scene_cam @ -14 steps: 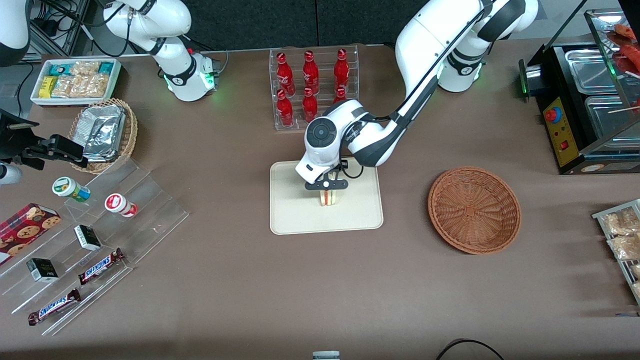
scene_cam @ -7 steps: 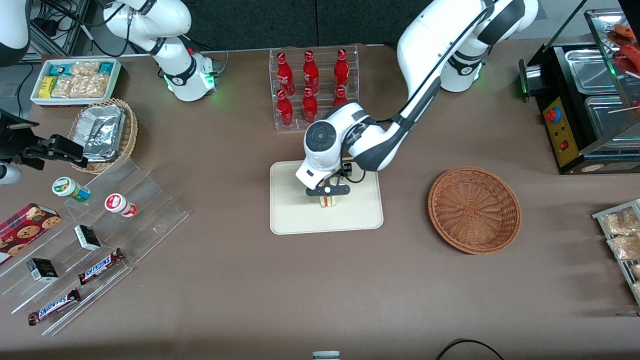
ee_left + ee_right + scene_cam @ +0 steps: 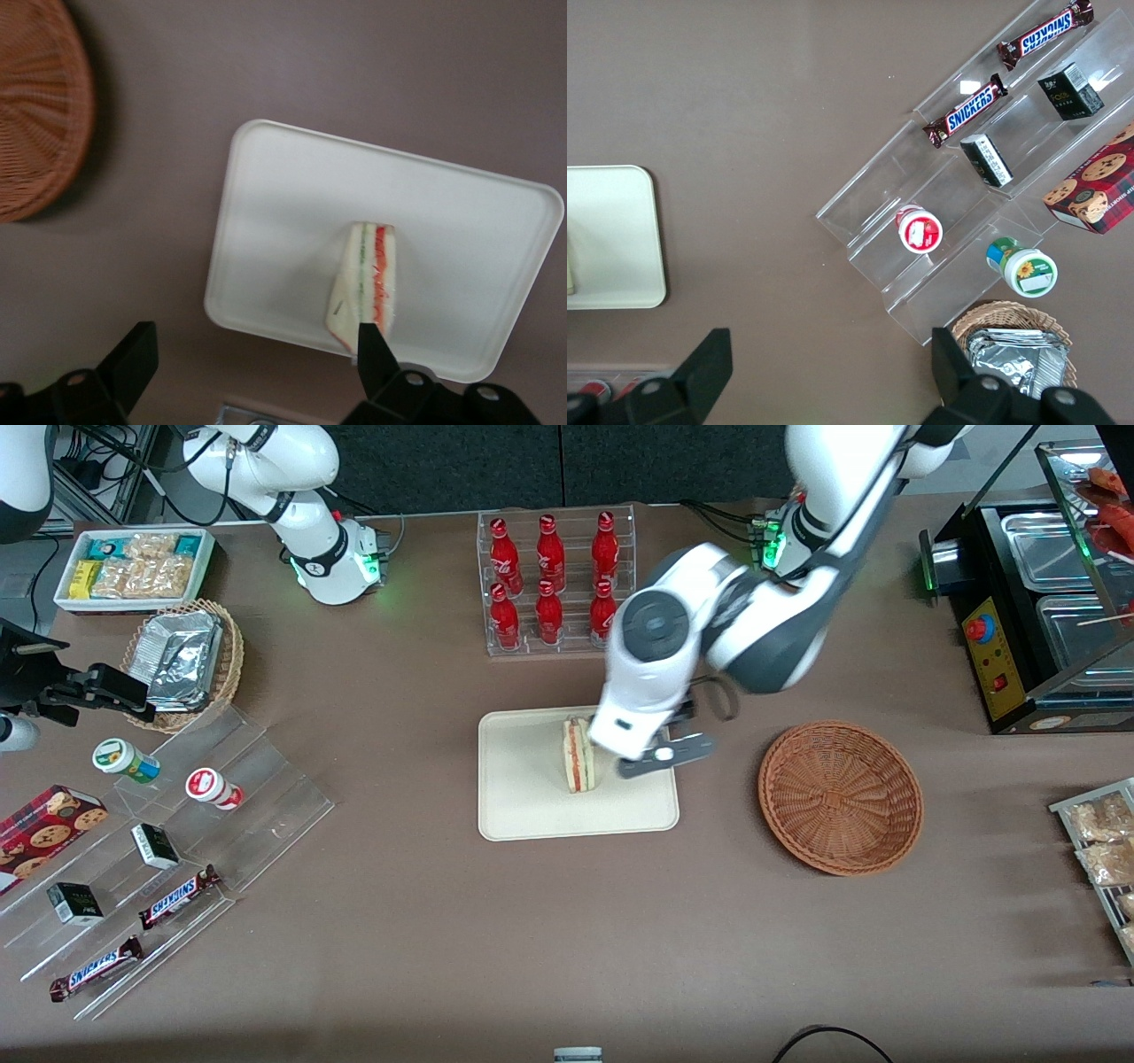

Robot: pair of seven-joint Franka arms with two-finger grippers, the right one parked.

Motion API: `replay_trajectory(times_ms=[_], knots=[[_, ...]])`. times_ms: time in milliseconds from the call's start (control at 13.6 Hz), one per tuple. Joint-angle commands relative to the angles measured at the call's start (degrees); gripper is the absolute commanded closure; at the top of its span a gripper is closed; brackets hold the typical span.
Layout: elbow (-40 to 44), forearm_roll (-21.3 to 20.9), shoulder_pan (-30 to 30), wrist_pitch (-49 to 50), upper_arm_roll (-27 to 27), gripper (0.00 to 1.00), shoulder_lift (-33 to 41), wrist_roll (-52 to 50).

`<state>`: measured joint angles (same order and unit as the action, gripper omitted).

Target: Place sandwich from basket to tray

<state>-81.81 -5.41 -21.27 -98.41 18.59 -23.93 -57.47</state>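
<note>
sandwich (image 3: 578,755) lying on tray (image 3: 523,815), delivered | gripper (image 3: 663,755) above tray's basket-side rim, fingers (image 3: 375,352) spread wide, empty | basket (image 3: 840,797) empty, task looks done

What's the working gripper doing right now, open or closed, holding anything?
Gripper: open and empty, raised above the tray's edge nearest the basket; the sandwich lies released on the tray.

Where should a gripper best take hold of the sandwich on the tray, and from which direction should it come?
Judging from its pose, grip the sandwich across its two flat bread faces, near the middle, coming straight down from above. It stands on edge on the tray with the red and green filling stripe facing up, so the bread faces are free on both sides. The gripper, open, is raised beside it.
</note>
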Motion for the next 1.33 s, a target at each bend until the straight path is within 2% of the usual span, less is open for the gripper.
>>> replay_trajectory(times_ms=[0,442,811,1032,1105,1253], knots=[[-1.8,1.2,4.9,7.1,0.1,0.01,7.4,1.6],[-2.1,2.7,16.7,17.6,0.1,0.01,14.2,19.5],[-2.2,4.0,26.6,23.8,-0.1,0.01,18.8,39.7],[-2.5,4.5,22.5,26.1,-10.4,0.01,21.6,49.1],[-2.6,6.3,22.1,27.0,-13.3,0.01,22.2,51.8],[-4.2,6.1,21.7,27.5,-14.2,0.01,24.3,54.2]])
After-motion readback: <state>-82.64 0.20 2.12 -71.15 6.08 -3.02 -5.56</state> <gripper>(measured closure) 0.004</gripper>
